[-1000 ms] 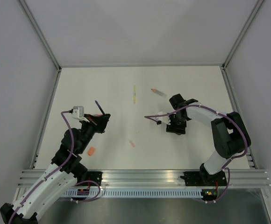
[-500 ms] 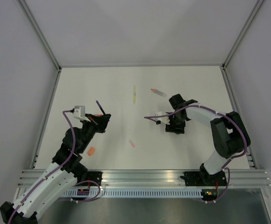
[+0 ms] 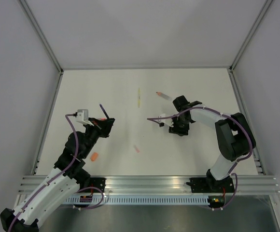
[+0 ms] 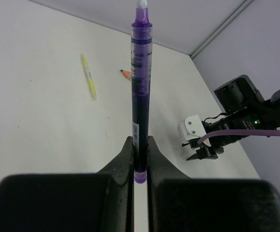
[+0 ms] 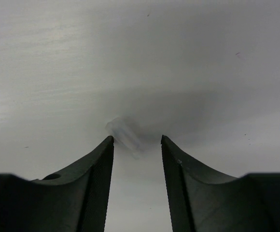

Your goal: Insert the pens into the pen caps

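Note:
My left gripper point(image 3: 104, 126) is shut on the dark purple pen point(image 3: 101, 109), which points up and away from the jaws in the left wrist view point(image 4: 141, 92). My right gripper point(image 3: 178, 128) is open, low over the table; a small pale blurred tube point(image 5: 126, 136) lies just past its fingertips, near the left one. The yellow pen point(image 3: 139, 96) and the grey pen with an orange tip point(image 3: 163, 95) lie at mid-back. The orange cap point(image 3: 94, 156) lies near my left arm. The pale pink cap point(image 3: 136, 149) lies front centre. The pinkish-red pen is partly in view behind my left gripper.
The table is white with grey walls on three sides and a metal rail point(image 3: 149, 183) along the near edge. The right arm's cable point(image 3: 154, 120) loops left of its wrist. The yellow pen point(image 4: 88, 83) also shows in the left wrist view.
My right gripper has shifted slightly left and toward the back. My left gripper with the purple pen has barely moved.

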{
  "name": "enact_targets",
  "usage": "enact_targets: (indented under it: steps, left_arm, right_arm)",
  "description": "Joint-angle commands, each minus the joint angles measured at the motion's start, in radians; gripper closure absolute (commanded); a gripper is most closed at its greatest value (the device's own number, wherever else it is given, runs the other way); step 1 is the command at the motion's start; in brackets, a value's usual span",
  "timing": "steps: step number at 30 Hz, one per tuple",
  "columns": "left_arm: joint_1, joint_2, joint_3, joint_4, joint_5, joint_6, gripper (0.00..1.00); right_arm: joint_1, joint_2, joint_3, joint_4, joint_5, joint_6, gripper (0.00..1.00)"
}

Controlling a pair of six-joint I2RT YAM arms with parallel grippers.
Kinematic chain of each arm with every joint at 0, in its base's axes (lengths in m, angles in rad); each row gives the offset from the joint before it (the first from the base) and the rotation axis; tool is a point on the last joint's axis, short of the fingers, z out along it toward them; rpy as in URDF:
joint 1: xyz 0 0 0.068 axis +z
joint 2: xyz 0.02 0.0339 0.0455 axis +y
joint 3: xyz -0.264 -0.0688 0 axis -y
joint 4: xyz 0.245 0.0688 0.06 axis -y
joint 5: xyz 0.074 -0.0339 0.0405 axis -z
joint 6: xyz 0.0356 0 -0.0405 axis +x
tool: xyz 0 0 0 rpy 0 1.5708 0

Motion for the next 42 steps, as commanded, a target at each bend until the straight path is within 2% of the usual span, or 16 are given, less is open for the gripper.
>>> enact_targets:
  steps: [1,5,8,16,20,25,28,32,35,42]
  left_arm:
    - [-0.001,0.006,-0.002,0.036,-0.019,-0.021,0.98]
    - [0.0,0.006,-0.002,0.038,-0.019,-0.021,0.98]
    - [0.0,0.009,-0.006,0.039,-0.016,-0.023,0.98]
    - [-0.001,0.006,-0.004,0.035,-0.017,-0.019,0.98]
    - [0.0,0.005,-0.002,0.032,-0.017,-0.018,0.98]
    - [-0.001,0.011,-0.001,0.041,-0.006,-0.013,0.98]
    - [0.0,0.037,-0.001,0.071,0.062,0.002,0.98]
    - [-0.001,0.15,0.017,0.185,0.287,0.031,0.98]
    - [0.0,0.244,0.037,0.222,0.387,0.031,0.98]
    - [-0.001,0.274,0.037,0.274,0.467,0.031,0.98]
  right_arm:
    - [0.007,0.029,0.023,0.025,-0.044,0.012,0.51]
    - [0.007,0.034,0.037,0.054,-0.041,0.068,0.65]
    - [0.007,0.037,0.047,0.067,-0.036,0.111,0.71]
    - [0.007,0.012,0.018,0.1,-0.007,0.163,0.67]
    - [-0.001,0.0,-0.005,0.108,-0.012,0.189,0.61]
    - [-0.013,-0.001,-0.006,0.111,-0.024,0.217,0.59]
    - [-0.03,0.008,0.008,0.084,-0.035,0.212,0.59]
    - [-0.038,0.031,0.02,0.071,-0.044,0.207,0.58]
    - [-0.038,0.051,0.034,0.062,-0.05,0.207,0.58]
    - [-0.038,0.058,0.024,0.064,-0.032,0.201,0.63]
